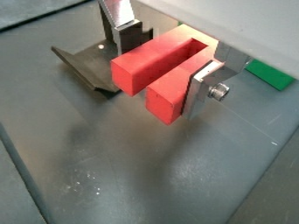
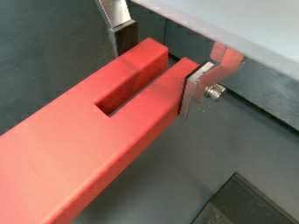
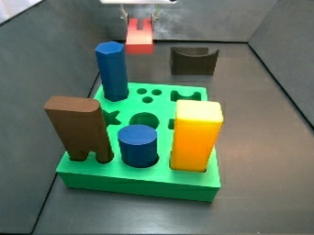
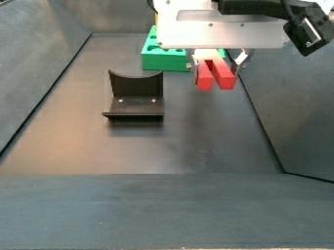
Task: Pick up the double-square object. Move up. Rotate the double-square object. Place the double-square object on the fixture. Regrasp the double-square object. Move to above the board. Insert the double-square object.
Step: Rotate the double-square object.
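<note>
Red double-square object [image 1: 163, 74] is clamped in the claw [image 1: 163, 61], seemingly above the floor, beside the fixture [image 4: 133, 95].

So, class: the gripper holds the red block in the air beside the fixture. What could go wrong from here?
1. The gripper grips the double-square object near one end, so it may tilt or slip.
2. The fixture sits close; a careless descent could knock it.
3. The board is crowded with pegs, so insertion could collide.
</note>
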Robot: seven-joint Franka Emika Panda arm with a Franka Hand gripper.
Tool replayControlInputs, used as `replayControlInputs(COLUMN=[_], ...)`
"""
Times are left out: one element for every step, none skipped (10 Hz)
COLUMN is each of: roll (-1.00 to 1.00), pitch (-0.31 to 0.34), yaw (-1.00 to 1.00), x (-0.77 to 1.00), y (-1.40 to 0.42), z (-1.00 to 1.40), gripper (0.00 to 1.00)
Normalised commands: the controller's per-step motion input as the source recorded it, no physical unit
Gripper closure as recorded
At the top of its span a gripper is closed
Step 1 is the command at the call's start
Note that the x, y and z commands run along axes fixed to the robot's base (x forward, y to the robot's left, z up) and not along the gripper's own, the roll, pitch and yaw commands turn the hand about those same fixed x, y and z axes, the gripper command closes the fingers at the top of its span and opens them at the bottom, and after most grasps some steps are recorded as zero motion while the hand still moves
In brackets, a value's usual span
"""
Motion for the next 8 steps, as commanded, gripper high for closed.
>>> replayControlInputs(roll=[0.00, -0.01, -0.03, -0.06, -0.08, -0.10, -0.12, -0.14], pitch=[-0.005, -0.027, -0.034, -0.038, -0.040, -0.044, -0.046, -0.046], yaw=[0.05, 0.05, 0.04, 0.03, 0.02, 0.02, 0.01, 0.01], x=[0.00, 0.02, 0.02, 0.03, 0.04, 0.04, 0.05, 0.05], y=[0.00, 0.00, 0.00, 0.00, 0.00, 0.01, 0.01, 0.02], z=[-1.00, -1.00, -1.00, -1.00, -1.00, -0.88, -0.76, -0.64], gripper=[1.00, 1.00, 1.00, 1.00, 1.00, 1.00, 1.00, 1.00])
